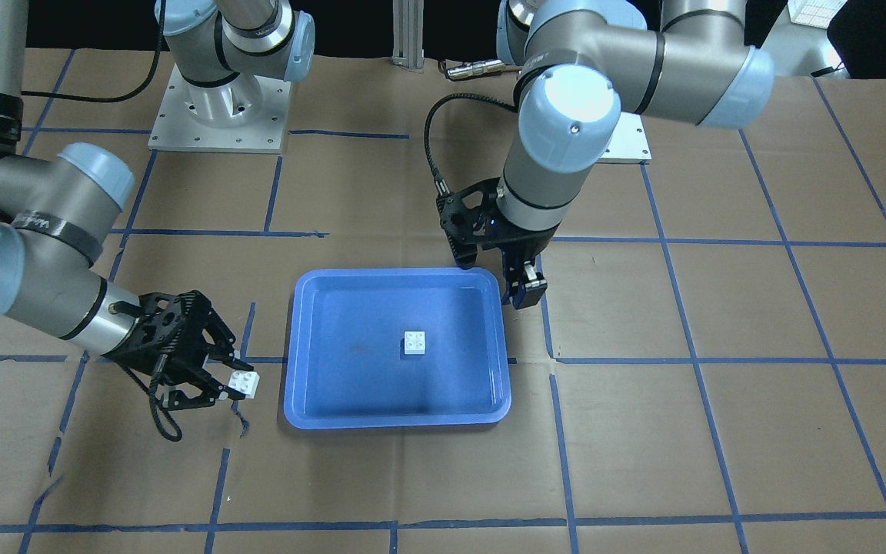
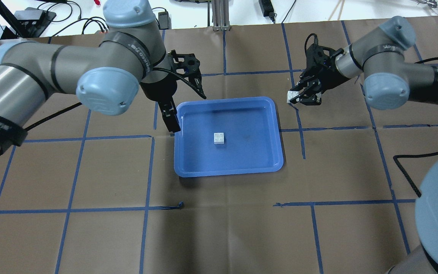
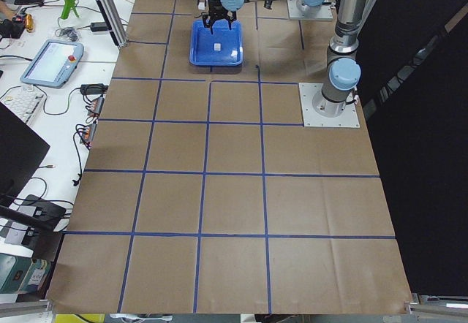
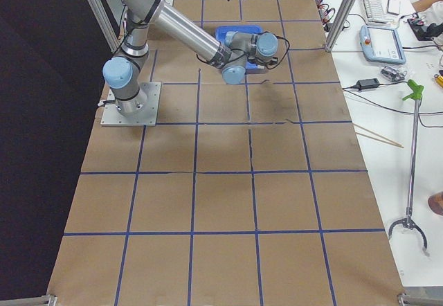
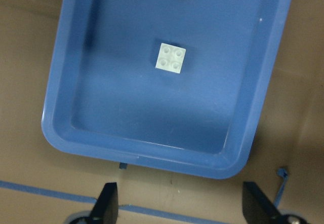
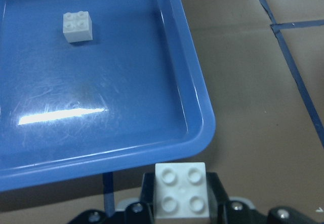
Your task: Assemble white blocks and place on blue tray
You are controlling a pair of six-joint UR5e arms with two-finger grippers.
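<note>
Spotted the first white block (image 2: 219, 138) sitting studs-up on the floor of the blue tray (image 1: 351, 323), a little off centre and clear of every rim. Caught the second white block (image 6: 181, 189) outside the tray, near one corner but not touching it, studs turned toward the wrist camera. Saw it pinched by two opposite side faces in the right gripper (image 1: 239, 379), fingers drawn in narrow around that one brick and nothing else. Saw it raised off the paper, not grazing it. Found the left gripper (image 5: 181, 206) hanging over the tray's opposite edge, spread wide, holding nothing.

Judged both bricks light, stiff and smooth-walled, hardly fragile, yet apt to twist or slip in a shallow pinch. Reckoned the flat side faces the place to grip, leaving studs and hollow underside free for mating. Expected the loose brick to skate on that glossy floor under a press unless steadied. Beyond all that, noted the brown paper table (image 2: 89, 171) with its blue tape grid.
</note>
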